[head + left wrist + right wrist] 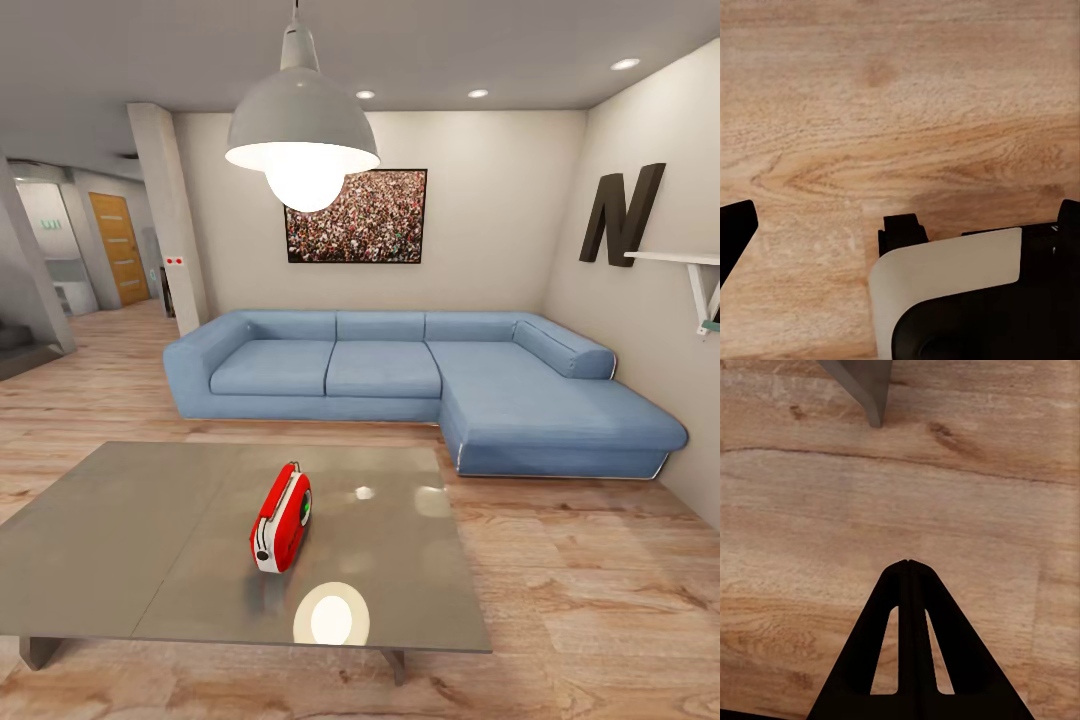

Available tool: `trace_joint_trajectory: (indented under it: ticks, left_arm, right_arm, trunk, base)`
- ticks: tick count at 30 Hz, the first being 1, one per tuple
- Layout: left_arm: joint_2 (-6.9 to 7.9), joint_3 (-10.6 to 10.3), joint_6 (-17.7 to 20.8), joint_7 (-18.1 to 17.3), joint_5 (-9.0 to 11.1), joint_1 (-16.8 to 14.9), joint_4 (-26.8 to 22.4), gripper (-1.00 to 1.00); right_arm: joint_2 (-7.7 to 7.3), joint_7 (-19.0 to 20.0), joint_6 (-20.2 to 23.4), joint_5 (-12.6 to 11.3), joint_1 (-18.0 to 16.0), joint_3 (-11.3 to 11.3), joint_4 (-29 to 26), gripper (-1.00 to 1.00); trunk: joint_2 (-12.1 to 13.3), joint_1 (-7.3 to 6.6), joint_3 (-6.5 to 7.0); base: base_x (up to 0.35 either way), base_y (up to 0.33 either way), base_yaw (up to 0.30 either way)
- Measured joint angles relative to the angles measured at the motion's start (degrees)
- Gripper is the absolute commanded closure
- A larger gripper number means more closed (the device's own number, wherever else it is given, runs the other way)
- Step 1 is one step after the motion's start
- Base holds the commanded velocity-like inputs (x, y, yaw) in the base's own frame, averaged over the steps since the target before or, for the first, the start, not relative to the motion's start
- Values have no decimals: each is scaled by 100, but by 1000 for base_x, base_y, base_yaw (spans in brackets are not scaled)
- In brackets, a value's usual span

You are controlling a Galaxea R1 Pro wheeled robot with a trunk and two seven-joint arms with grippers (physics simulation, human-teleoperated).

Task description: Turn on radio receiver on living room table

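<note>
Black slotted gripper (909, 566) fingers, white shell (945, 262)

Blue sofa (420, 385), wood floor (600, 600), pendant lamp (302, 140)

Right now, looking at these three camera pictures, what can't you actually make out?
- Radio receiver, head view: turned edge-on, so its dial face is foreshortened; any power switch is too small to tell.
- Left gripper, left wrist view: one finger is cut off by the frame edge, the other cut off by the right edge, dark against the robot's black body.
- Table, head view: near legs mostly hidden under the top.
</note>
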Motion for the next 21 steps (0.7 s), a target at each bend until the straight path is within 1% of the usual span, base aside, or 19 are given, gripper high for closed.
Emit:
trace_joint_trajectory:
  ticks: [21]
  left_arm:
    - [0,0,-2,0,0,0,-1,-100]
  right_arm:
    - [0,0,0,0,0,2,0,100]
  trunk:
    - [0,0,0]
  base:
    - [0,0,0]
